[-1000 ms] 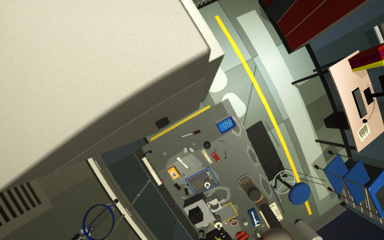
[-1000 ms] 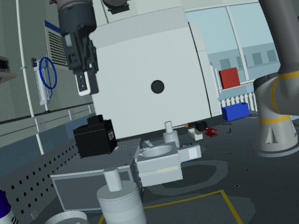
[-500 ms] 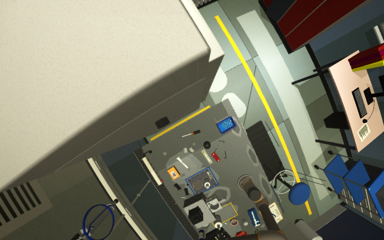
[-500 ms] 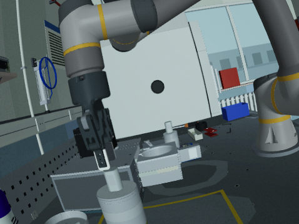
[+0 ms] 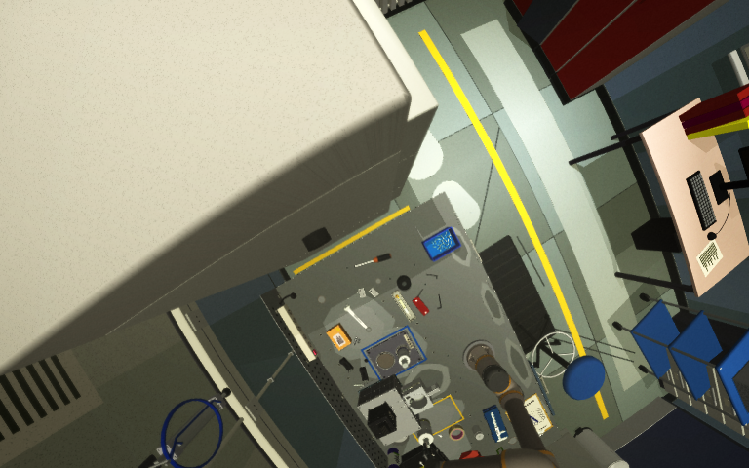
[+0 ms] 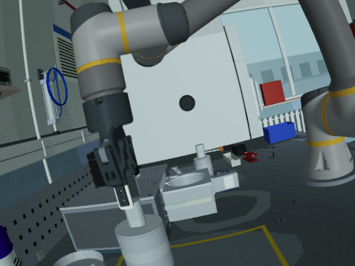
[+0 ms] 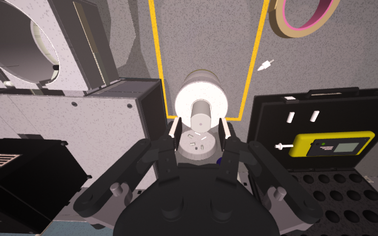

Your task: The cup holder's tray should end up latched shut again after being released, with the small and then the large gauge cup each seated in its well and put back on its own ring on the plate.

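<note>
My gripper [image 7: 199,130] is open and holds nothing, its fingers standing either side of the stem of the large gauge cup [image 7: 201,98]. That cup [image 6: 143,238] is a wide white cylinder with a narrow stem on top, upright at the near edge of a yellow-outlined square. The cup holder [image 6: 189,195], a grey block with a round well on top, sits to the right of my gripper in the second side camera. The small gauge cup [image 6: 202,159] stands upright just behind the holder. A round plate with small marks [image 7: 196,146] lies under my fingers in the wrist camera.
Behind the work stands a large pale cabinet [image 6: 185,93] with a dark round spot. A roll of tape [image 7: 302,16] lies past the yellow square, and an open black case with a yellow meter [image 7: 331,143] sits to the right. A black box [image 7: 30,178] is on the left.
</note>
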Available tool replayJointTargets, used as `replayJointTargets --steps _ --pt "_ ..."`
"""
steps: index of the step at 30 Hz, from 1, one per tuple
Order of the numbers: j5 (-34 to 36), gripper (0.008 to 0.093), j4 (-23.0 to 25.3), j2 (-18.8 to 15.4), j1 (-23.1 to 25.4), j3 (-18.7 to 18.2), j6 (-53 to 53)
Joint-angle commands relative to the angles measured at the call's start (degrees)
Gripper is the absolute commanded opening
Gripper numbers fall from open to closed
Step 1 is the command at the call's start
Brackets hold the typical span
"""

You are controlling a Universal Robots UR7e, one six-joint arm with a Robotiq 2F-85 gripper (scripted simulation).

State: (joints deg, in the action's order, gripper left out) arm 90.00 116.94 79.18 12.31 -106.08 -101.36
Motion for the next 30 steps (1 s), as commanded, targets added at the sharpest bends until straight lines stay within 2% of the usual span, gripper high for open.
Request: replayJointTargets --steps 1,16,30 --pt "0.0 0.0560 0.2 -0.1 0.0 -0.1 0.0" --pt "0.0 0.0560 3.6 -1.6 0.0 -1.9 0.0" --pt "0.0 0.0560 4.2 -1.9 0.0 -2.3 0.0"
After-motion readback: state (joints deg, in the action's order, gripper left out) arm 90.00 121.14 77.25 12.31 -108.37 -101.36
